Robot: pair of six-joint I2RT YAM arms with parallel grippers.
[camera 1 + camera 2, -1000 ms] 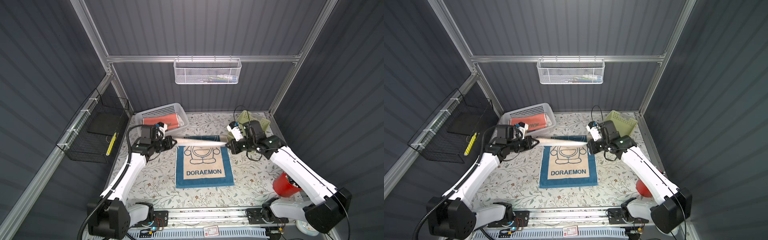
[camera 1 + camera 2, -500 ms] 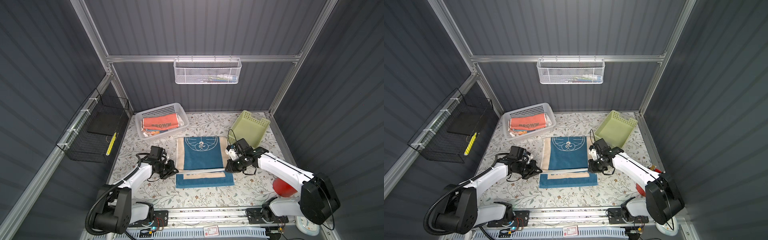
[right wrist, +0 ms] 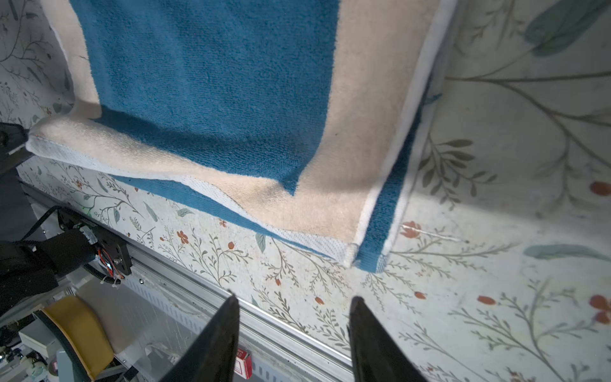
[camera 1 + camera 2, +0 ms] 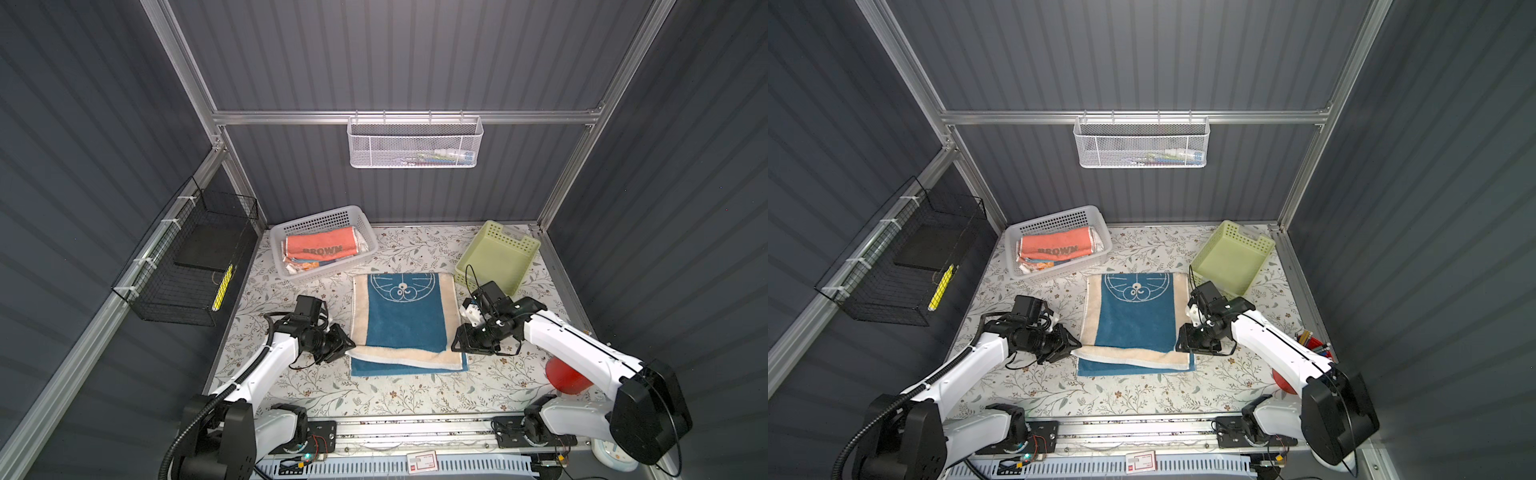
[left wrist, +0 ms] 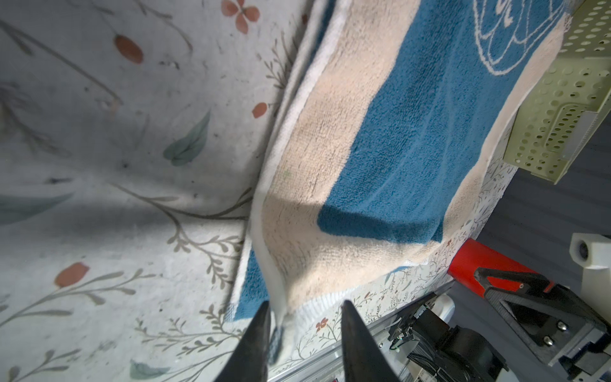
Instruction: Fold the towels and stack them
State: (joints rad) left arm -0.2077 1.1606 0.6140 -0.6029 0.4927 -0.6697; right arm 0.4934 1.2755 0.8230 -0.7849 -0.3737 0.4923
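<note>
Towel of cream terry with a blue panel and a white line drawing (image 4: 405, 320) lies doubled over at the middle of the floral table covering (image 4: 291, 386). Its top layer stops short, so a blue strip of the lower layer shows along the 6 o'clock edge in both top views (image 4: 1133, 320). The left gripper (image 4: 347, 345) sits at the towel's 8 o'clock corner. In its wrist view (image 5: 305, 302) the jaws stand parted with the cream corner lying loose between them, not pinched. The right gripper (image 4: 457, 343) is at the 4 o'clock corner, and its wrist view (image 3: 294, 297) shows the jaws well apart with nothing between them and the corner just clear of the tips. At 11 o'clock a white perforated basket (image 4: 291, 226) holds a coral towel reading "BROWN" (image 4: 322, 248) on top of an orange-blue towel (image 4: 309, 262). At 1 o'clock a pale green basket (image 4: 515, 245) shows only its bare floor. At 4 o'clock a red cup (image 4: 1283, 384) holds coloured sticks, too small to name. On the back wall at 12 o'clock a white mesh basket (image 4: 415, 145) holds small items I cannot make out. On the wall at 9 o'clock a black wire basket (image 4: 187, 266) holds a dark flat slab and a yellow strip.
</note>
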